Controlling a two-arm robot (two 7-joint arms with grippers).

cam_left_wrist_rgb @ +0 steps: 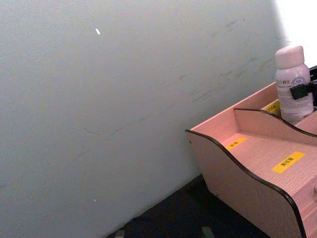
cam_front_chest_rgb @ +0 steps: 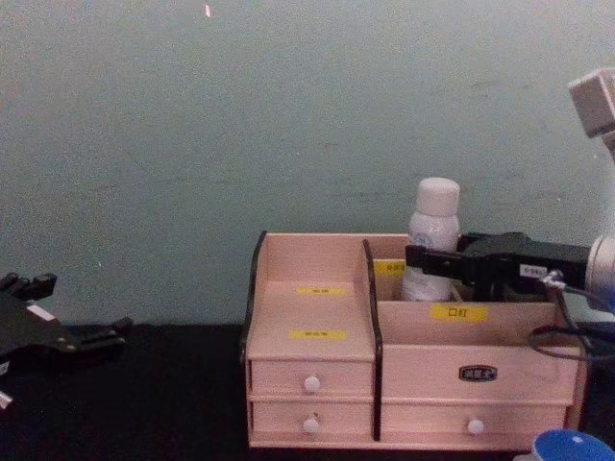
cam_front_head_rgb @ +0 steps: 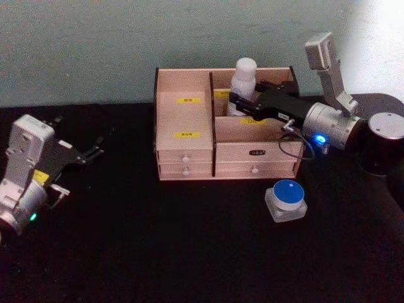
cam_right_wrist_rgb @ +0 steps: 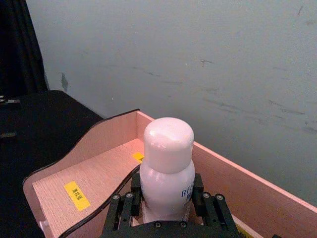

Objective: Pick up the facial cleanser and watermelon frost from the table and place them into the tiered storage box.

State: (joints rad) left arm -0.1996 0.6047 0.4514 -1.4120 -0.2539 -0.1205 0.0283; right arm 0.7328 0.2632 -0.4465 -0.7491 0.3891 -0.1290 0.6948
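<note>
Resting on the black table [cam_front_head_rgb: 158, 252] before the pink wooden tiered storage box [cam_front_head_rgb: 186, 151] is the squat clear blue-lidded watermelon frost [cam_front_head_rgb: 286, 199], my right gripper [cam_front_head_rgb: 243, 101] clasping the tall white facial cleanser [cam_front_head_rgb: 245, 72] upright in its rear right compartment, my left gripper [cam_front_head_rgb: 79, 142] parked left, jaws apart.

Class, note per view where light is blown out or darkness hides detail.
Head view: glare whitens the wall at its top right corner; the black table swallows shadows. Left wrist view: the same glare sits above the facial cleanser. Chest view: the tiered storage box is evenly lit, with no readable shadow.
</note>
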